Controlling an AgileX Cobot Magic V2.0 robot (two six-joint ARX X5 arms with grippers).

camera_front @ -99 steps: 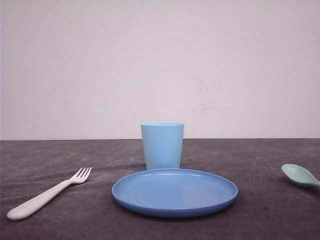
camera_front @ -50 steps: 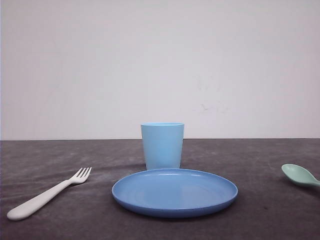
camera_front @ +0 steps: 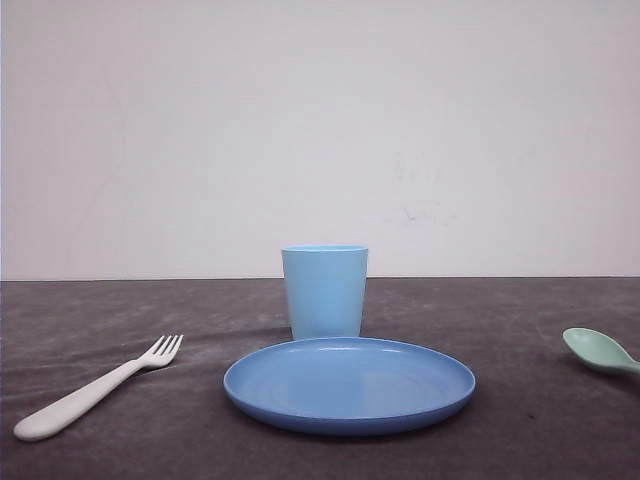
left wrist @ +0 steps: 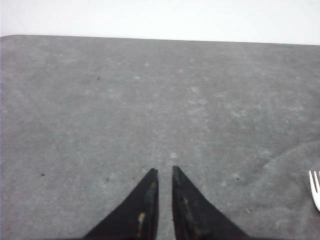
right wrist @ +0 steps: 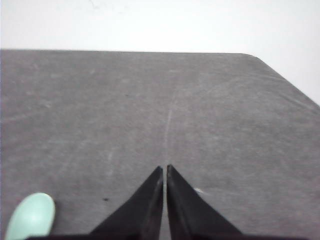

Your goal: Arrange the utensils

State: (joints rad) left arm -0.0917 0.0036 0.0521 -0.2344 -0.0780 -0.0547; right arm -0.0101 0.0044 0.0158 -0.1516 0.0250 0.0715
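A white fork [camera_front: 95,388] lies on the dark cloth at the left, tines pointing toward the cup; its tines [left wrist: 315,186] also peek in at the edge of the left wrist view. A mint-green spoon [camera_front: 601,351] lies at the far right, and its bowl [right wrist: 31,216] appears in the right wrist view. My left gripper [left wrist: 163,171] hovers over bare cloth, shut with a narrow slit and nothing between the fingers. My right gripper [right wrist: 164,168] is shut over bare cloth beside the spoon's bowl.
A round blue plate [camera_front: 349,385] sits at the centre front, with a light blue cup [camera_front: 324,291] upright just behind it. The grey cloth-covered table [right wrist: 150,110] ends at a white wall, and its far right corner [right wrist: 252,56] is rounded.
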